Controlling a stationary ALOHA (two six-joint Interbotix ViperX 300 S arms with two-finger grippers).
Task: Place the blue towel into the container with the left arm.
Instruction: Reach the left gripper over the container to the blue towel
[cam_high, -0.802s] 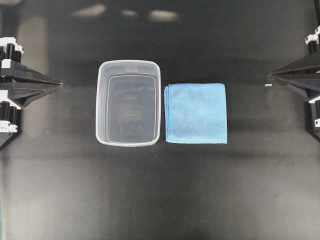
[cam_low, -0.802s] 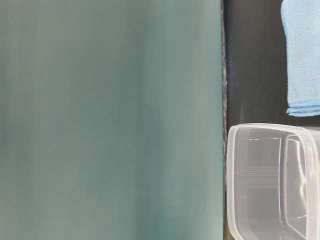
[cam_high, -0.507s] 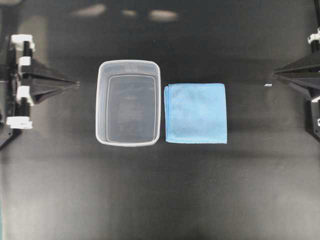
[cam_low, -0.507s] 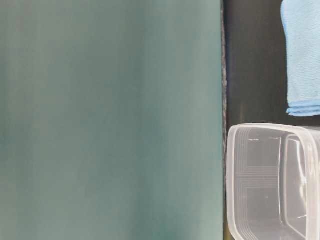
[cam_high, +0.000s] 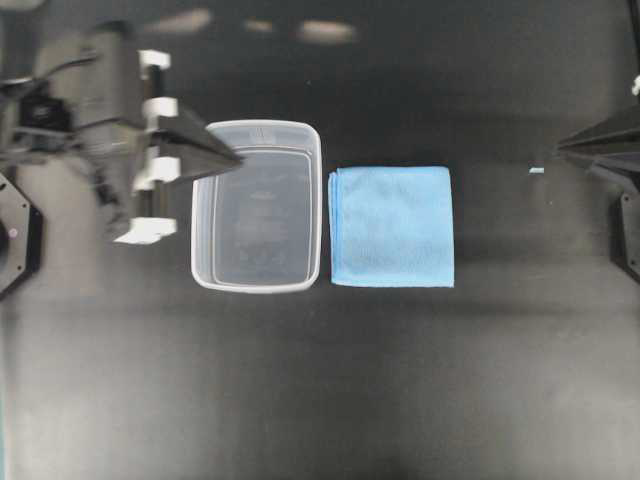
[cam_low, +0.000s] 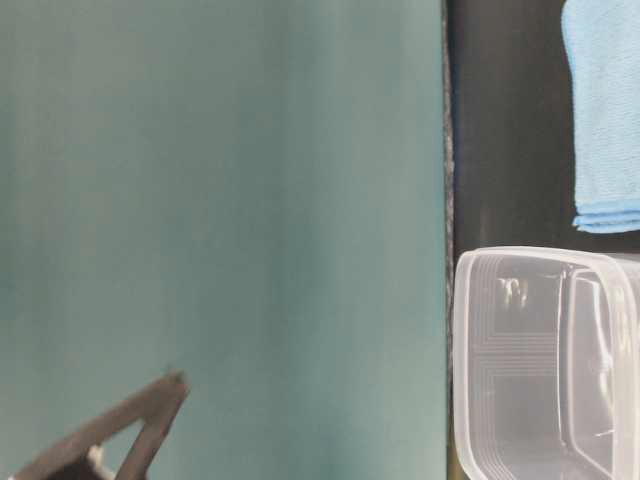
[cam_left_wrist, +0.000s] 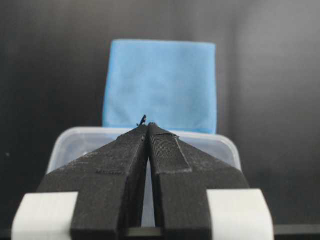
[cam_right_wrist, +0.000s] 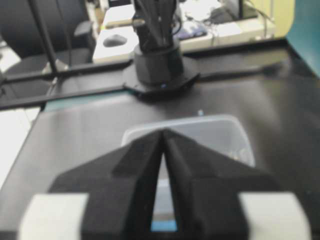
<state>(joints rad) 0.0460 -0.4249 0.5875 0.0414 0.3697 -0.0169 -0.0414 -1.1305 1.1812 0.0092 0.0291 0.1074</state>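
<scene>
In the overhead view, the left arm (cam_high: 100, 110) has moved in from the left edge, and its fingers (cam_high: 205, 152) now hang over the left rim of the container (cam_high: 257, 282), where a moment ago they were well apart from it. The blue towel (cam_high: 391, 227) has not moved; it lies flat on the dark surface (cam_high: 320, 390), just beside the container's right wall. The right gripper (cam_high: 566, 147) waits at the right edge.

In the table-level view, the tip of the left fingers (cam_low: 160, 395) has newly entered at the bottom left.

In the left wrist view, the fingers (cam_left_wrist: 165, 150) are pressed together and empty, and they point across the container toward the towel.

In the right wrist view, the fingers (cam_right_wrist: 145, 165) are closed on nothing too.

I judge that the reach has only begun; the fingers must open before the grasp.
</scene>
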